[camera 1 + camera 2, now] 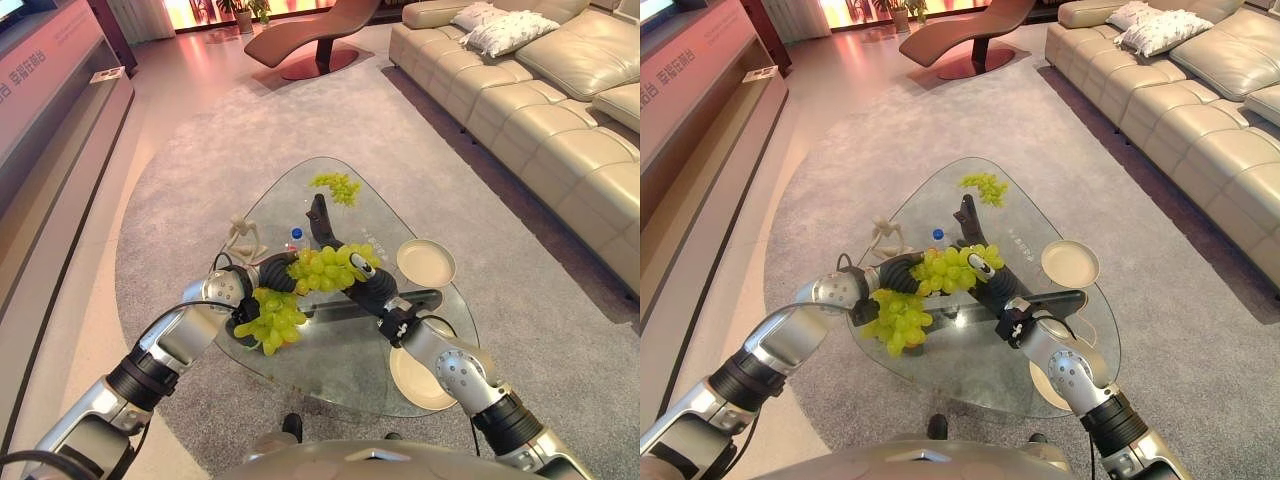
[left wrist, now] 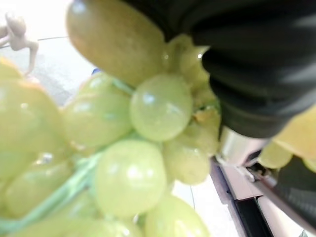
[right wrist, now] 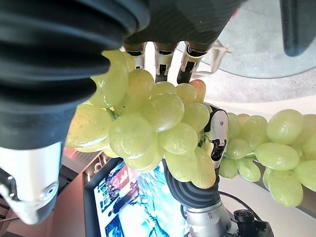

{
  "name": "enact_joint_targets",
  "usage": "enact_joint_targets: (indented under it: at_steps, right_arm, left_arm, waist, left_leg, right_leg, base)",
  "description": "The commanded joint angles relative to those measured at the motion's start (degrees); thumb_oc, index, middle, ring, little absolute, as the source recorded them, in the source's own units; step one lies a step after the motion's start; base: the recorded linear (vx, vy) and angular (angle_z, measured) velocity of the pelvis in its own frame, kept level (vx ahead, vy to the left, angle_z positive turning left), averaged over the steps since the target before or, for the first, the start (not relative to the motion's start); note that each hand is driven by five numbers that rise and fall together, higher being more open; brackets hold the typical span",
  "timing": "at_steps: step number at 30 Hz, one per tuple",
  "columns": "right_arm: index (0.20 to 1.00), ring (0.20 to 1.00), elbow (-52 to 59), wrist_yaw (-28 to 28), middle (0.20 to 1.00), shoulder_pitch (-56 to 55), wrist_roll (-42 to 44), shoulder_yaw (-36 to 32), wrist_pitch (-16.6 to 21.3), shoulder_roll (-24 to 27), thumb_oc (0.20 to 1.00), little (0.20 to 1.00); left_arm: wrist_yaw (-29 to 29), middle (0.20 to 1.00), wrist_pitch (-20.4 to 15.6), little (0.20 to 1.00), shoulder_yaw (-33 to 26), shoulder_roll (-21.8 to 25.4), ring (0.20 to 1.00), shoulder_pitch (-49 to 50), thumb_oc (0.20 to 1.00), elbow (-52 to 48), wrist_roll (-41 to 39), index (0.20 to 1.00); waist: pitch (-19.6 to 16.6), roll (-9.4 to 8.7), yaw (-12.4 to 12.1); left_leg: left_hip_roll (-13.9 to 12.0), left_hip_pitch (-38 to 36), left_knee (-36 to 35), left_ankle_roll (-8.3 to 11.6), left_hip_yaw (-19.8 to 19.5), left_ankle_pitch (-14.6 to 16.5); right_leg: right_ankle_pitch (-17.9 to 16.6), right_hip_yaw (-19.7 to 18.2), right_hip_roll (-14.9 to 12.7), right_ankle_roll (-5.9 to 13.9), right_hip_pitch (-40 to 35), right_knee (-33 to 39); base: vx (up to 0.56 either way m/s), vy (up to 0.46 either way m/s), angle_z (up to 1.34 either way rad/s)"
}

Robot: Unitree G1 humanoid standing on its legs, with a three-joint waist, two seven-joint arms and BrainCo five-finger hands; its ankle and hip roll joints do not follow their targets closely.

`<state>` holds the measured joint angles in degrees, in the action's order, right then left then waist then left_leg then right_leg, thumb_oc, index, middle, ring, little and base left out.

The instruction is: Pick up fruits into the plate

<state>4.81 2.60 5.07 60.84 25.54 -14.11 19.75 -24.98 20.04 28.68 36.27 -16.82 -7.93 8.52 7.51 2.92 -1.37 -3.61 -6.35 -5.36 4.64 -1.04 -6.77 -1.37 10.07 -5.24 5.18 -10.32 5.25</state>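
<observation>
Above the glass table (image 1: 330, 375) the two hands meet. The right hand (image 1: 368, 278) has its fingers spread open beside a bunch of green grapes (image 1: 328, 267), not holding it yet. The left hand (image 1: 272, 272) has its fingers closed on that bunch, holding it up in the air. Another bunch (image 1: 337, 185) lies at the table's far edge. Two cream plates (image 1: 426, 262) wait on the right side.
</observation>
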Motion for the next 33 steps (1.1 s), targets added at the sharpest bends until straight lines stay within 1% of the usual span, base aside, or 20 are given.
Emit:
enact_joint_targets:
  at_steps: [1, 5, 9, 14, 17, 22, 23, 24, 33]
  right_arm:
    - [1.0, 1.0, 6.8, 2.0, 1.0, 3.0, 3.4, 2.8, 0.6, -4.0, 1.0, 1.0]
    - [1.0, 1.0, 6.9, 1.7, 1.0, 3.1, 3.5, 3.1, 0.8, -4.1, 1.0, 1.0]
    - [1.0, 1.0, 6.4, 1.0, 1.0, 3.2, 3.8, 2.7, 2.0, -4.4, 1.0, 1.0]
    - [1.0, 1.0, 7.3, 1.9, 1.0, 2.7, 4.0, 2.7, 1.1, -3.8, 1.0, 1.0]
    - [1.0, 1.0, 7.4, 2.2, 1.0, 2.9, 3.8, 2.9, 0.6, -3.8, 1.0, 1.0]
    - [1.0, 1.0, 6.9, 1.5, 1.0, 3.9, 3.5, 3.4, 0.3, -4.0, 1.0, 1.0]
    - [0.576, 0.576, 6.9, 1.4, 0.576, 3.9, 3.3, 3.4, 0.3, -3.9, 0.576, 0.576]
    - [0.2, 0.2, 6.8, 1.4, 0.2, 3.9, 3.5, 3.5, 0.4, -3.9, 0.2, 0.2]
    - [0.2, 0.2, 6.7, 1.4, 0.2, 3.8, 3.1, 3.5, 0.5, -4.2, 0.2, 0.2]
  left_arm:
    - [1.1, 0.2, -1.3, 0.2, -2.8, -0.8, 0.2, -8.4, 0.2, -1.5, 0.3, 0.2]
    - [1.0, 0.2, -1.3, 0.2, -2.7, -0.9, 0.2, -8.4, 0.2, -1.5, 0.5, 0.2]
    - [2.2, 0.2, -0.9, 0.2, -2.7, -1.3, 0.2, -8.2, 0.2, -1.0, -0.1, 0.2]
    - [3.0, 0.2, -1.0, 0.2, -3.3, -0.7, 0.2, -7.9, 0.2, -1.5, -0.4, 0.2]
    - [1.3, 0.2, -1.3, 0.2, -3.0, -0.6, 0.2, -8.2, 0.2, -1.8, 0.6, 0.2]
    - [0.6, 0.2, -0.6, 0.2, -2.0, -1.2, 0.2, -9.0, 0.2, -1.2, 2.0, 0.2]
    - [0.6, 0.2, -0.6, 0.2, -1.9, -1.2, 0.2, -9.0, 0.2, -1.2, 2.2, 0.2]
    - [0.4, 0.2, -0.6, 0.2, -1.8, -1.2, 0.2, -9.1, 0.2, -1.0, 2.3, 0.2]
    - [-0.6, 0.2, -0.6, 0.2, -2.0, -1.3, 0.2, -8.9, 0.2, -1.3, 3.1, 0.2]
  waist:
    - [-0.7, -2.16, 0.3]
    - [-0.7, -2.19, 0.3]
    - [-0.8, -2.18, 0.3]
    - [-0.6, -2.18, 0.4]
    - [-0.6, -2.16, 0.3]
    - [-0.8, -2.26, 0.3]
    - [-0.8, -2.27, 0.3]
    - [-0.9, -2.29, 0.3]
    - [-1.0, -2.29, 0.3]
  left_leg:
    - [4.4, -3.6, 1.1, -3.38, 3.6, 7.7]
    - [4.4, -3.5, 1.1, -3.37, 3.6, 7.7]
    - [4.4, -3.6, 1.1, -3.4, 3.6, 7.7]
    - [4.4, -3.5, 1.1, -3.41, 3.7, 7.7]
    - [4.4, -3.4, 1.1, -3.35, 3.6, 7.7]
    - [4.4, -3.6, 0.9, -3.37, 3.5, 7.7]
    - [4.4, -3.6, 0.9, -3.37, 3.5, 7.6]
    - [4.4, -3.6, 0.9, -3.36, 3.6, 7.6]
    - [4.4, -3.6, 0.8, -3.33, 3.7, 7.6]
  right_leg:
    - [0.0, -2.1, 0.6, 1.1, 0.9, -0.5]
    - [0.0, -2.2, 0.7, 1.07, 0.9, -0.5]
    - [0.0, -2.2, 0.7, 1.1, 0.8, -0.5]
    - [0.0, -2.3, 0.7, 1.11, 1.0, -0.5]
    - [0.0, -2.1, 0.6, 1.13, 1.0, -0.5]
    - [0.0, -2.1, 0.6, 1.09, 0.9, -0.4]
    - [0.0, -2.2, 0.7, 1.1, 0.9, -0.4]
    - [-0.1, -2.2, 0.7, 1.11, 0.9, -0.3]
    - [-0.1, -2.3, 0.7, 1.12, 0.9, -0.2]
  base:
    - [0.0, 0.0, 0.0]
    - [0.0, 0.0, 0.0]
    - [0.0, 0.0, 0.0]
    - [0.0, 0.0, 0.0]
    - [0.0, 0.0, 0.0]
    - [0.0, 0.0, 0.0]
    - [0.0, 0.0, 0.0]
    - [0.0, 0.0, 0.0]
    - [0.0, 0.0, 0.0]
